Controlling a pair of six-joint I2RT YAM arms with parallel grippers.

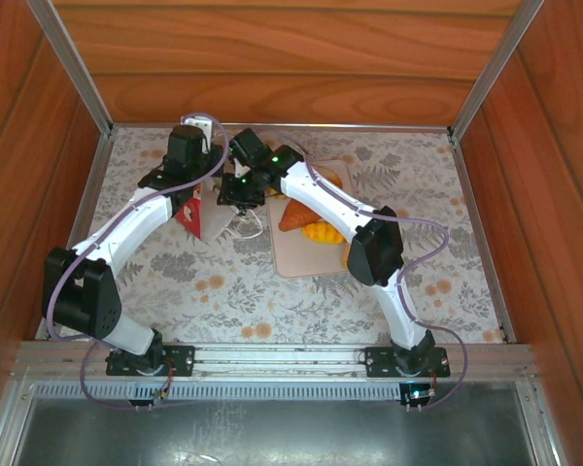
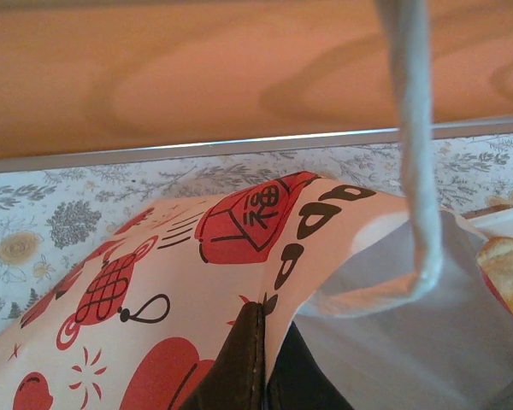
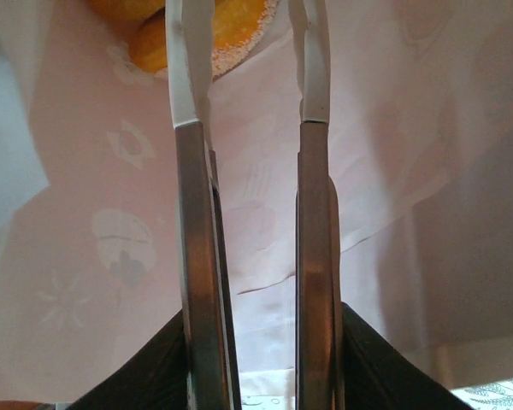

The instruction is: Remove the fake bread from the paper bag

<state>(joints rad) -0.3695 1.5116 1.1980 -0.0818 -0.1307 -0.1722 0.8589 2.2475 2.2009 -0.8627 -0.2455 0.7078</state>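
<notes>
The paper bag (image 1: 189,214), white with red marks, stands left of centre at the back of the table. My left gripper (image 2: 263,342) is shut on the bag's rim (image 2: 239,256) and holds it up, with a white cord handle (image 2: 412,128) hanging in front. My right gripper (image 3: 252,77) reaches inside the bag, jaws open with nothing between them. Just past its fingertips (image 3: 188,85), at the upper left, lie orange pieces of fake bread (image 3: 218,30). In the left wrist view another piece of bread (image 2: 509,265) peeks from the bag mouth at the right edge.
A flat beige tray (image 1: 296,260) lies right of the bag with several golden pastries (image 1: 313,229) on it, partly under my right arm. Wooden walls with metal rails close in the floral tabletop (image 1: 233,291) at the back and sides.
</notes>
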